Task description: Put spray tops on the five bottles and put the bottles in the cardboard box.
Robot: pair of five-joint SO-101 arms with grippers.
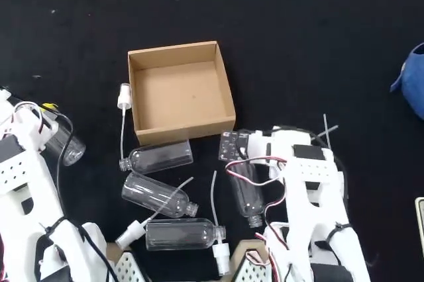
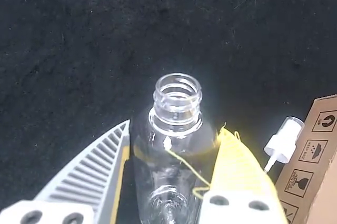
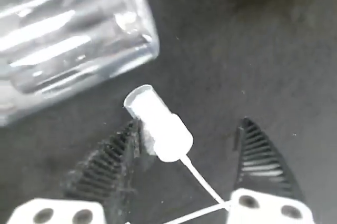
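One clear plastic bottle (image 2: 178, 98) is sitting clamped in the left gripper (image 2: 175, 128), well apart from the open brown cardboard box (image 1: 180, 90); the right gripper (image 3: 190, 125) is gaping around a white plastic spray top (image 3: 158, 124) lying on the black table (image 3: 274, 50).

my right gripper (image 3: 190, 125) has its jaws spread over the black cloth (image 3: 247, 50). a white spray top (image 3: 158, 124) lies between them, touching one finger and apart from the other. its thin tube (image 3: 202, 181) trails back toward the wrist, and a clear bottle (image 3: 68, 34) lies on its side just beyond.
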